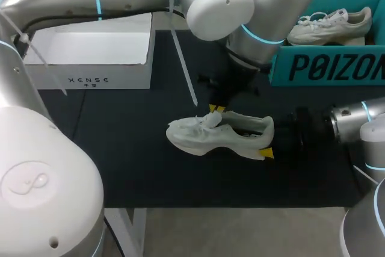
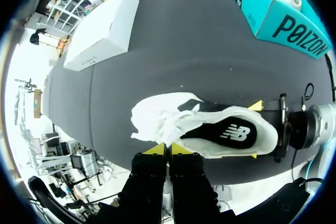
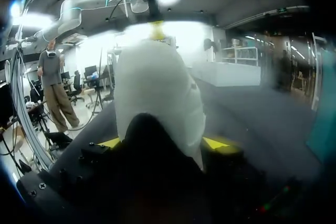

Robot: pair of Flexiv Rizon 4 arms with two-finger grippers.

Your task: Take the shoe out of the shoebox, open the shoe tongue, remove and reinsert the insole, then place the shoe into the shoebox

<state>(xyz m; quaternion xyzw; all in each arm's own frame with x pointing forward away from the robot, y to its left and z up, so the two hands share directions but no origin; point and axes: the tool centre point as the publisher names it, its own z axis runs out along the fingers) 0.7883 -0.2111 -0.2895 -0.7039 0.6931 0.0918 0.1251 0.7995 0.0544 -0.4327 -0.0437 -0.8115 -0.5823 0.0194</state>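
A white shoe [image 1: 210,136] stands upright on its sole on the black mat, its black insole [image 2: 233,132] showing through the opening. My left gripper [image 1: 215,109] comes down from the far side onto the shoe's top. In the left wrist view this gripper [image 2: 169,149] is shut, pinching the white tongue [image 2: 173,124] between its yellow tips. My right gripper [image 1: 269,138] reaches in from the right and clasps the heel [image 3: 157,93], one yellow tip on each side of it. The right gripper [image 3: 167,142] has its jaws wide apart around the heel.
A white open box [image 1: 90,58] stands at the back left of the mat [image 1: 120,154]. A teal shoebox [image 1: 328,67] at the back right holds another white shoe [image 1: 331,25]. The table's front edge runs just past the mat.
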